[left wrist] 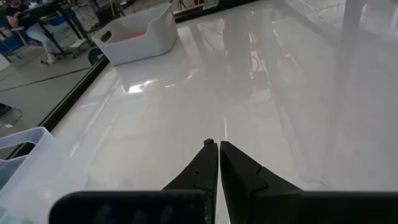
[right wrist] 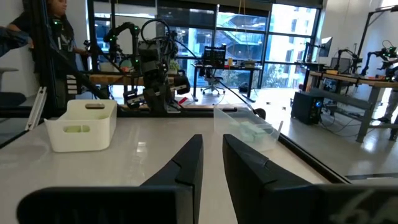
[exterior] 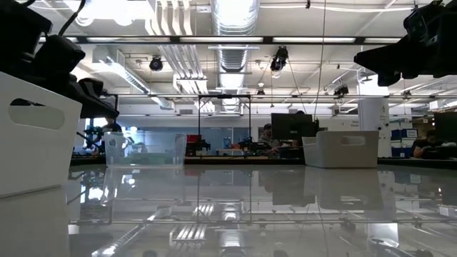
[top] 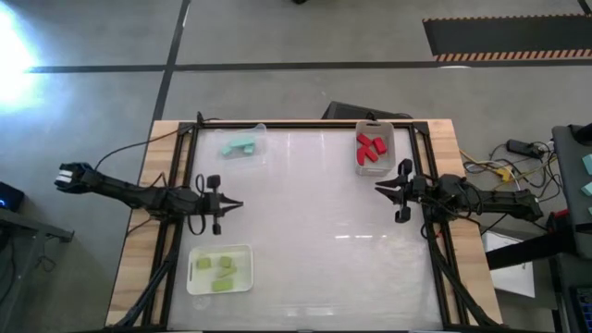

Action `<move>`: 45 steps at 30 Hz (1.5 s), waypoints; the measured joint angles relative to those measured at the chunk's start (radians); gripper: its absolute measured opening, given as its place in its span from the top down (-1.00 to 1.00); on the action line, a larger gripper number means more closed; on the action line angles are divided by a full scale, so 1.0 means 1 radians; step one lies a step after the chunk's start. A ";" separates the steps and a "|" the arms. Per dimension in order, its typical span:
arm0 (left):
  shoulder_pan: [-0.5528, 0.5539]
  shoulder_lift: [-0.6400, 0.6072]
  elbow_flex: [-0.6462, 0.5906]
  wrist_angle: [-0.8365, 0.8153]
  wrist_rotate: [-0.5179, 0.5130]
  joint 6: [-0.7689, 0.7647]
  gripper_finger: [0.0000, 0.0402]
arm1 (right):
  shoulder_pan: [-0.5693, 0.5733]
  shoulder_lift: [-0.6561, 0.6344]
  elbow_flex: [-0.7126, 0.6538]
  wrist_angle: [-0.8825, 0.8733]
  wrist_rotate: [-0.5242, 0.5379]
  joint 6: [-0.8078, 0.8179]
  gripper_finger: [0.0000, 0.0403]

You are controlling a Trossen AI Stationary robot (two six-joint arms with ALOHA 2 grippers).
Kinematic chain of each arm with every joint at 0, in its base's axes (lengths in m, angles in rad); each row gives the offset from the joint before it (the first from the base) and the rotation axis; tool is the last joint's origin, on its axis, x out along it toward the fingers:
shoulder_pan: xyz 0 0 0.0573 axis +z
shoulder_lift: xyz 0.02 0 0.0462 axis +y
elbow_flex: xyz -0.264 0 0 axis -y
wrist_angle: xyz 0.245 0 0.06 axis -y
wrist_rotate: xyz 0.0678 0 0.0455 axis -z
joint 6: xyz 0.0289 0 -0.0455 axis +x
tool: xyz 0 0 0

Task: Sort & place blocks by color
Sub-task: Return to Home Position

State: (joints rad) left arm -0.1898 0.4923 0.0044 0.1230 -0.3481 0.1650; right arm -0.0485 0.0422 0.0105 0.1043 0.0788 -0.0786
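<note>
The blocks lie sorted in three trays. Teal blocks [top: 242, 145] lie in a clear tray [top: 262, 129] at the far left. Red blocks [top: 371, 148] lie in a white tray [top: 388, 129] at the far right. Yellow-green blocks [top: 223, 270] lie in a white tray [top: 194, 282] at the near left. My left gripper [top: 239, 205] is shut above the table's left side, between the clear tray and the near-left tray, holding nothing. My right gripper [top: 377, 188] is shut above the right side, just near of the red tray, also holding nothing.
A glossy white tabletop [top: 314, 222] spreads bare between the two grippers. A black frame [top: 180, 185] runs along the table's edges. In the right wrist view the yellow-green tray [right wrist: 81, 127] and the clear tray [right wrist: 249, 132] stand ahead, with the left arm [right wrist: 155, 81] between them.
</note>
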 joint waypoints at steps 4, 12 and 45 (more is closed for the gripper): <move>0.000 0.015 0.000 0.000 0.000 0.000 1.00 | 0.000 0.000 0.000 0.000 0.000 0.000 0.74; 0.000 0.049 0.000 0.000 0.000 0.000 1.00 | 0.000 0.000 0.000 0.000 0.000 0.000 0.74; 0.000 0.254 0.000 0.000 0.000 0.000 1.00 | 0.000 0.000 0.000 0.000 0.000 0.000 0.74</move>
State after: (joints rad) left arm -0.1898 0.7462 0.0040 0.1234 -0.3481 0.1648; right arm -0.0485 0.0423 0.0105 0.1043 0.0788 -0.0784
